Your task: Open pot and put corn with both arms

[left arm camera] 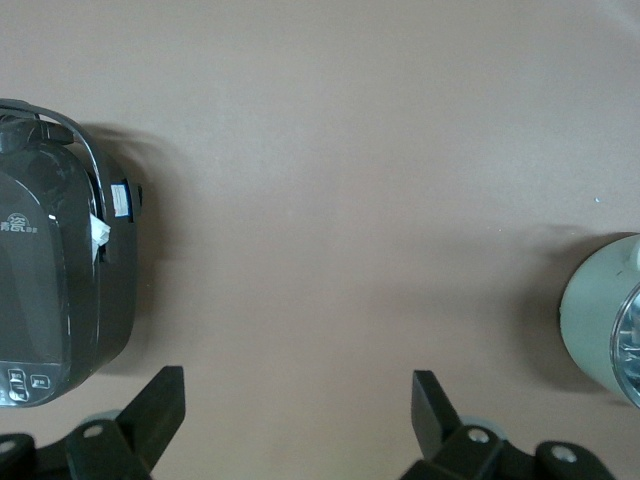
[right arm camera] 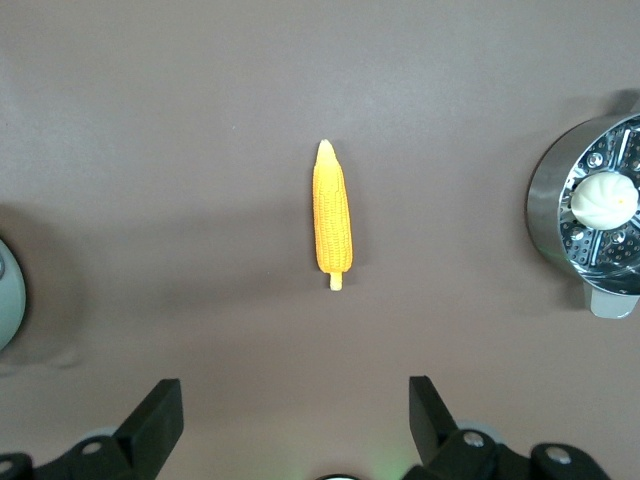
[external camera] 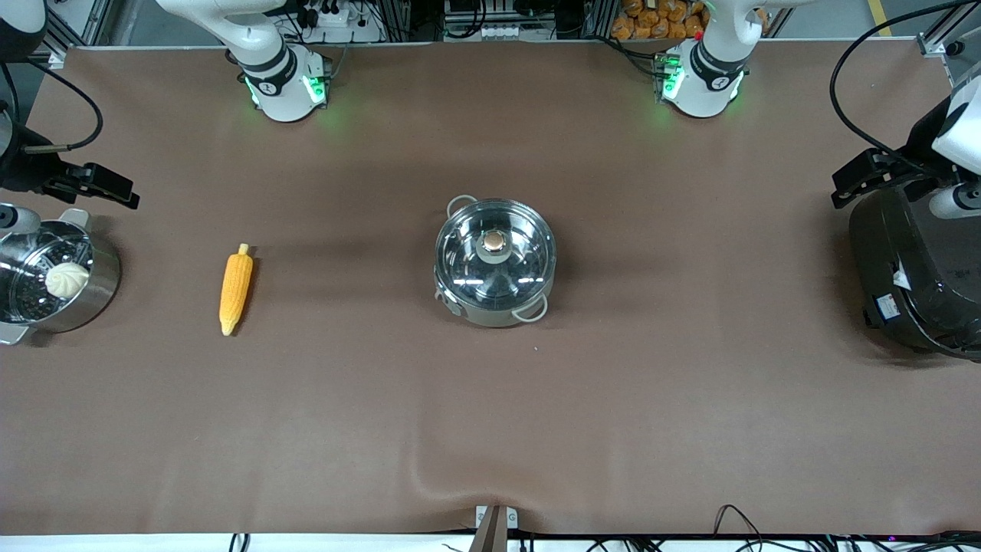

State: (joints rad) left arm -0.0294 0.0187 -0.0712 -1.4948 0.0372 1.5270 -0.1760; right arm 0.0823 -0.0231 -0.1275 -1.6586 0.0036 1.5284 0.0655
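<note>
Front view, shiny round pot point(external camera: 495, 262) glass-lidded, tapered knobbly corn point(external camera: 235, 289) beside.

High front camera facing both bases; wrist cameras straight down, sharing only the pot's edge.

1 pot point(external camera: 495, 262); 1 corn point(external camera: 235, 289); 1 steamer point(external camera: 92, 295); 1 cooker point(external camera: 912, 276)

A steel steamer pot point(external camera: 57, 287) holding 1 white bun point(external camera: 67, 279), and a black cooker point(external camera: 916, 276).
</note>
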